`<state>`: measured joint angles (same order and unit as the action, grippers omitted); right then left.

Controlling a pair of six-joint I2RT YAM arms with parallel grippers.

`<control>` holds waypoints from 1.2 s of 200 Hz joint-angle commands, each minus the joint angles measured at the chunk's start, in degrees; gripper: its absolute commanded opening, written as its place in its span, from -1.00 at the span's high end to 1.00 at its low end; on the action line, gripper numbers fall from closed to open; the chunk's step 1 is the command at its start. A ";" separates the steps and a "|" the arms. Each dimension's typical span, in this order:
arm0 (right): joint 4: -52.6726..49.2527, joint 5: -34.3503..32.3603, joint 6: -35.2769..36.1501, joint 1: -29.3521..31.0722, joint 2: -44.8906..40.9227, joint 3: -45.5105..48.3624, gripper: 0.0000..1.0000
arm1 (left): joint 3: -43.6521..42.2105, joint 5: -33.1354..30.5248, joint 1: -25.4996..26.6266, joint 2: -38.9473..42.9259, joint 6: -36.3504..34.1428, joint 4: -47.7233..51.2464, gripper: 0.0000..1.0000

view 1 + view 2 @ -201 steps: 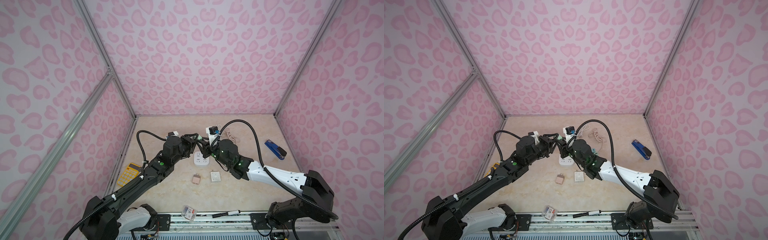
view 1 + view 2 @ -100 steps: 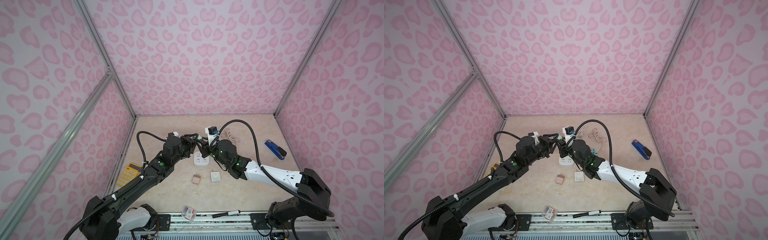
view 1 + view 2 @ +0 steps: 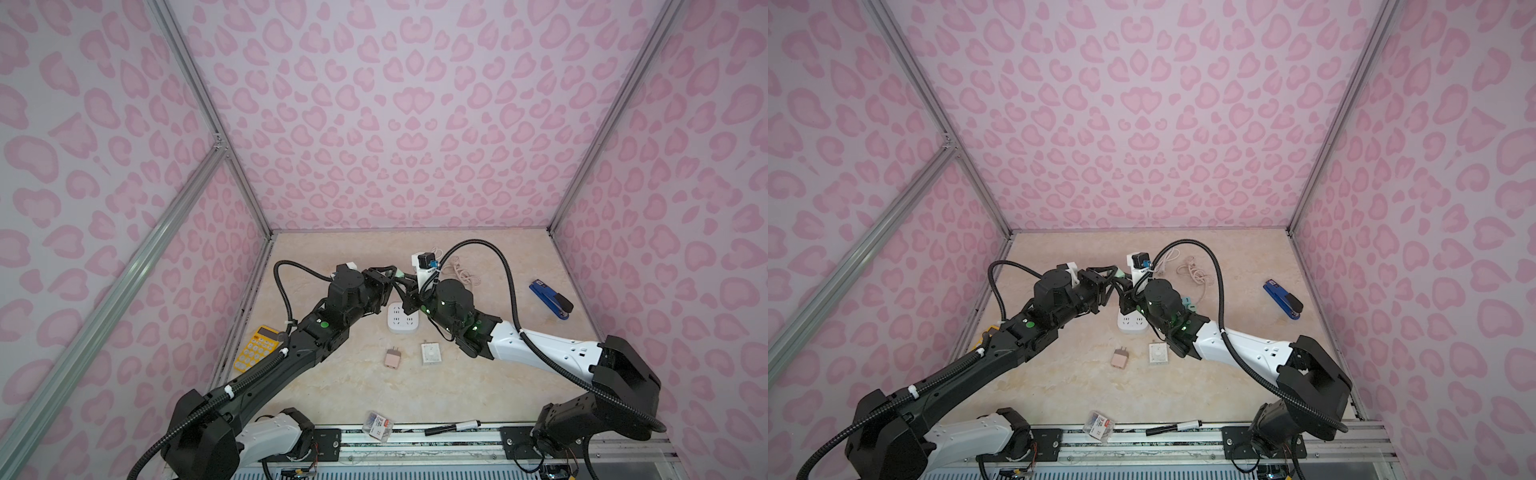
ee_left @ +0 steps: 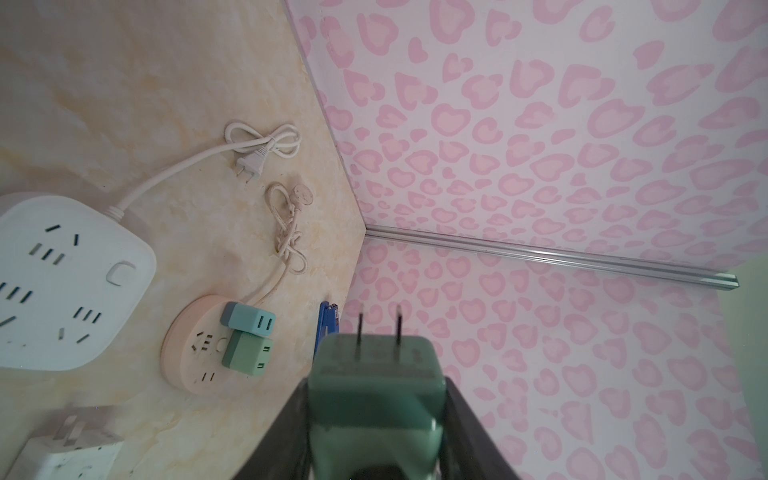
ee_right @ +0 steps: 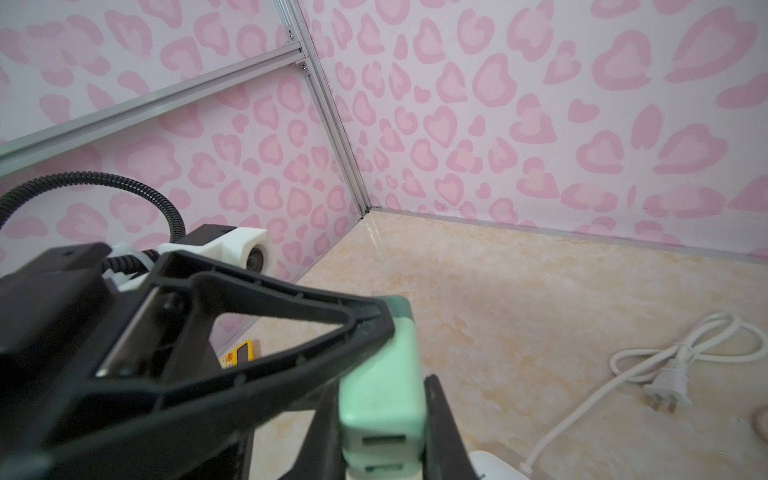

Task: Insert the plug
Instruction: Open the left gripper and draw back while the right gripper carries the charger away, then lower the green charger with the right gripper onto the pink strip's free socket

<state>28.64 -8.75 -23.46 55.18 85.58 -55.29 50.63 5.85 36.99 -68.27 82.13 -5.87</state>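
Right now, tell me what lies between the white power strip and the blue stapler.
The pink round socket, carrying two plugged-in adapters, lies between the white power strip and the blue stapler; the left wrist view shows it.

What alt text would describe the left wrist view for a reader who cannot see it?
A green plug, prongs pointing away, sits between the fingers of the left gripper. Beyond it lie a white power strip and a round pink socket holding two adapters.
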 commanded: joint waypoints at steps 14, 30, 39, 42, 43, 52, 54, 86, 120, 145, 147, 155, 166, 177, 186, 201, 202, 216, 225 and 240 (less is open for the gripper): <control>-6.82 1.42 -1.69 -0.22 -1.63 -1.70 1.00 | 5.40 -4.98 0.00 1.62 -10.84 15.21 -0.70; -14.45 1.71 -2.45 -0.81 -3.14 -3.27 1.00 | 7.48 -9.89 -0.07 3.38 -16.64 21.91 -0.74; -20.98 2.14 -3.08 -1.52 -3.86 -5.16 1.00 | 7.85 -12.88 -0.31 4.59 -19.38 25.25 -0.73; -23.26 2.13 -3.16 -1.75 -4.13 -5.88 1.00 | 7.85 -13.89 -0.54 5.10 -20.30 26.19 -0.73; -23.97 2.14 -3.25 -1.83 -4.16 -6.02 1.00 | 7.83 -14.04 -0.53 5.31 -20.67 26.53 -0.73; -30.64 2.94 -3.29 -2.79 -4.56 -8.23 1.00 | 7.48 -17.06 -0.77 7.07 -23.95 28.68 -0.73; -32.17 3.23 -3.26 -2.97 -4.62 -8.73 1.00 | 7.38 -17.72 -0.82 7.38 -24.71 29.04 -0.72; -55.77 5.64 -2.21 -6.76 -2.49 -17.43 1.00 | 6.38 -25.99 -0.91 12.66 -33.76 35.29 -0.70; -72.25 9.11 1.24 -9.53 0.93 -24.77 1.00 | 3.84 -29.38 -0.89 15.89 -37.29 38.47 -0.70; -81.16 7.05 2.89 -10.71 4.19 -30.68 1.00 | 0.75 -29.00 -0.98 17.27 -36.80 37.77 -0.70; -81.83 6.83 3.01 -10.82 4.43 -31.20 1.00 | 0.51 -28.79 -0.96 17.31 -36.78 37.60 -0.70; -84.21 6.35 3.86 -11.24 5.61 -32.85 1.00 | -0.18 -28.22 -0.96 17.27 -36.64 37.13 -0.69; -87.55 5.75 4.23 -12.09 7.58 -36.22 1.00 | -0.78 -27.69 -0.96 16.92 -36.24 36.90 -0.69; -91.56 5.85 4.53 -13.20 9.72 -39.11 1.00 | -1.20 -27.09 -0.96 16.54 -35.99 36.52 -0.68; -94.42 6.24 4.46 -14.21 11.67 -41.03 1.00 | -1.39 -26.66 -1.00 16.25 -35.82 36.12 -0.68; -95.70 6.62 4.55 -15.07 13.29 -41.41 1.00 | -1.60 -25.67 -0.97 15.83 -35.51 35.26 -0.68; -95.70 6.63 4.51 -15.09 13.38 -41.40 1.00 | -1.64 -25.60 -0.96 15.81 -35.48 35.24 -0.67; -94.47 6.89 4.25 -15.25 13.71 -40.32 1.00 | -1.93 -24.67 -0.98 15.50 -35.25 34.01 -0.67; -94.07 6.91 3.72 -15.26 13.90 -40.01 1.00 | -1.99 -24.19 -0.96 15.26 -35.20 33.47 -0.67; -92.90 7.29 3.22 -15.35 13.99 -39.09 1.00 | -1.95 -23.77 -0.93 14.54 -35.11 32.98 -0.66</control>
<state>-63.31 -2.33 -19.88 39.90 99.09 -95.50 48.88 -19.00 36.07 -52.99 46.52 29.95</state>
